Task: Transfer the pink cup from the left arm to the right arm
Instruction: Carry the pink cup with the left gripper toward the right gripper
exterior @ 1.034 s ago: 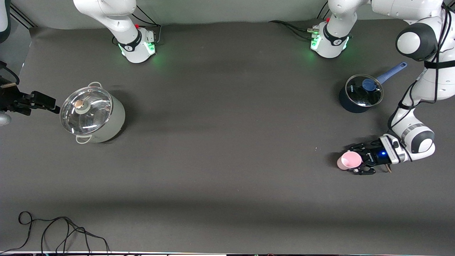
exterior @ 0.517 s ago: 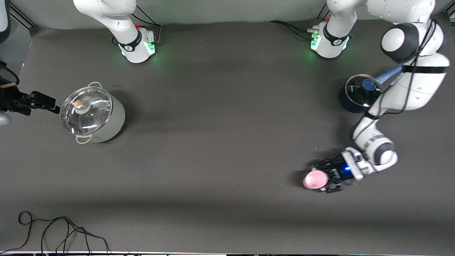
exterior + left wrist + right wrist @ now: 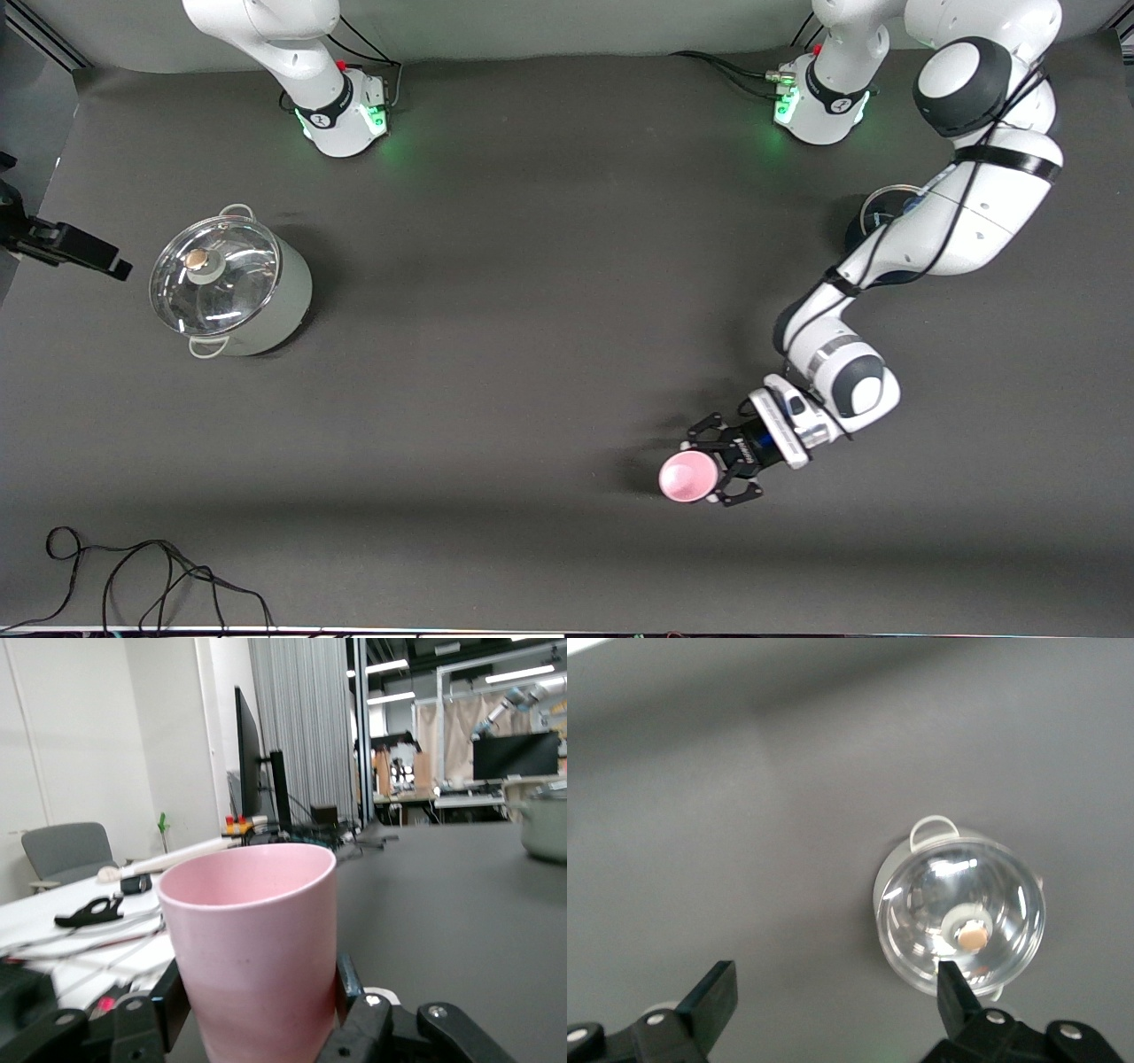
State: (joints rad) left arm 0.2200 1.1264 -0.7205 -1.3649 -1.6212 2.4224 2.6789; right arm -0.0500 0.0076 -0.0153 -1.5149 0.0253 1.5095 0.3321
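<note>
Tool (image 3: pixel 719 470) clamped around pink cup (image 3: pixel 686 477)

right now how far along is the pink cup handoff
Done: the left gripper has its jaws shut on the pink cup, upright and carried over the table's middle stretch. In hand: bringing the cup toward the right arm's end. Left: the handoff itself. The right gripper waits with jaws open, up above the grey lidded pot, nowhere near the cup.

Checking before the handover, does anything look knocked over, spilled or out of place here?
Nothing stands out. The left gripper holds the pink cup upright; the right gripper waits open above the lidded grey pot.
</note>
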